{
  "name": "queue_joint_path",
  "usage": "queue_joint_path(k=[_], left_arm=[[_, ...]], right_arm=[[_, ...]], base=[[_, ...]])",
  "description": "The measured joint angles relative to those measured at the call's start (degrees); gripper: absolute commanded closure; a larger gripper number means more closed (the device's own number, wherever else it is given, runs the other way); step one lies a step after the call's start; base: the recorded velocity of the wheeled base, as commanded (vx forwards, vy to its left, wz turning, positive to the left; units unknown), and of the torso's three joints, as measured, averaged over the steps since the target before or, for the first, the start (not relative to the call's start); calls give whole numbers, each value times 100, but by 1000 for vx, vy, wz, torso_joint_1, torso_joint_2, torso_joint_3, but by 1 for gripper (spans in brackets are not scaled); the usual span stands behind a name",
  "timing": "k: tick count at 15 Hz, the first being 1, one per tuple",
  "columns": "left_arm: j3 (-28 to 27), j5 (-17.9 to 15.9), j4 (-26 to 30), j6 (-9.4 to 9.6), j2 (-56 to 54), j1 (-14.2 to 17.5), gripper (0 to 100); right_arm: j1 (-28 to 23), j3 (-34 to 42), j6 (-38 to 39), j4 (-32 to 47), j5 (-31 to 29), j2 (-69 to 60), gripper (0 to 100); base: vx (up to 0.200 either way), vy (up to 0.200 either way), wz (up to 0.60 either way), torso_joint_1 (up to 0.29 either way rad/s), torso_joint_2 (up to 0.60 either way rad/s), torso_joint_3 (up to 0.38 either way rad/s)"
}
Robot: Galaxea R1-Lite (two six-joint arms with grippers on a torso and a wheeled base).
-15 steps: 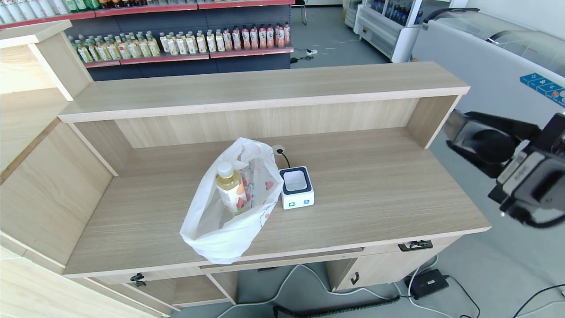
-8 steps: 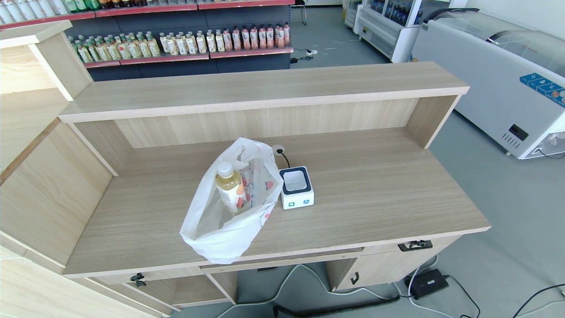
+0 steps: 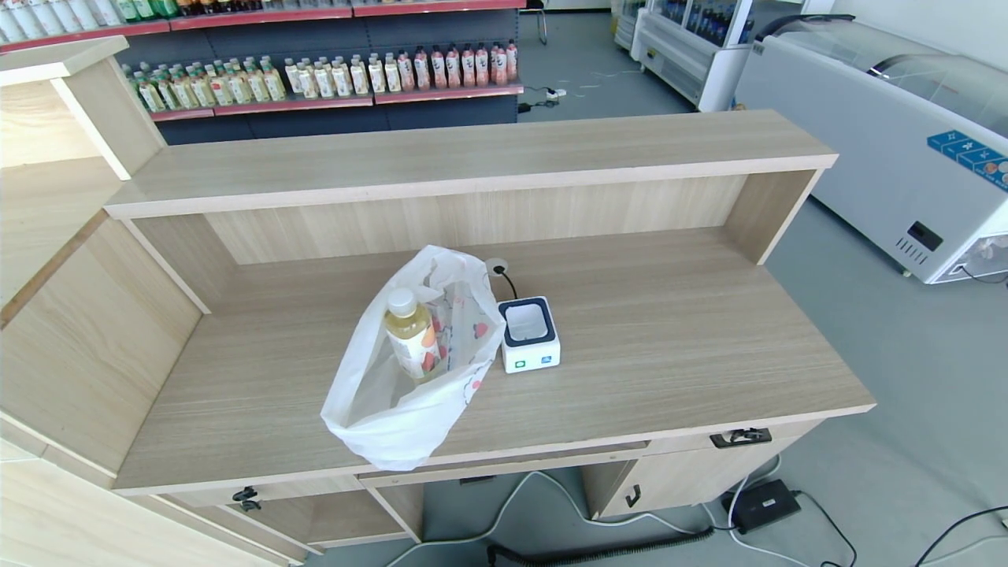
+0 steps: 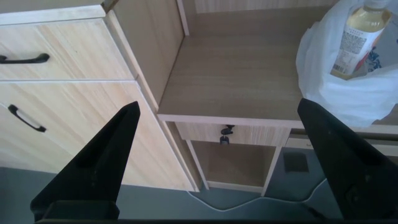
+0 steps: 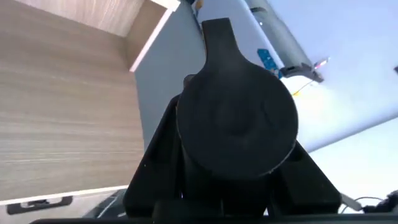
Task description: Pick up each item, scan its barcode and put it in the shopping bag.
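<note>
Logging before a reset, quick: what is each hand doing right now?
Left hand: open, empty.
Right hand: closed on a black round object; what it is cannot be told.

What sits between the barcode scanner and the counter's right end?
Nothing: in the head view the counter top is bare wood from the barcode scanner to that end.

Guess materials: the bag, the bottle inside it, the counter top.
Shopping bag: thin white plastic film, semi-translucent, crumpled; contents show through.
Bottle: probably clear plastic, glossy, white cap, printed label; drink visible inside.
Counter: light wood-grain board, matte; laminate or veneer, can't tell.
</note>
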Motion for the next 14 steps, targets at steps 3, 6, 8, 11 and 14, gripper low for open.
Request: queue_joint_path(k=[3,6,8,11,14], left_arm=[[0,0,0,1,0,0,0],[0,0,0,0,0,-2,0],[0,0,0,0,0,-2,0],[0,0,0,1,0,-2,0],[0,0,0,0,0,0,0]], right_arm=[[-104,-339,1690,328,1278,245,100],[-173,-577,3050,525,2920,590,100],[-178,-599,3116,634,3235,855,100],[-612,-402,1618,739,2888,1095,100],[-1497,-199,374,1306,2616,1023,100]], base=[[0,0,0,0,0,0],[0,0,0,0,0,0],[0,0,0,0,0,0],[0,0,0,0,0,0],[0,0,0,0,0,0]])
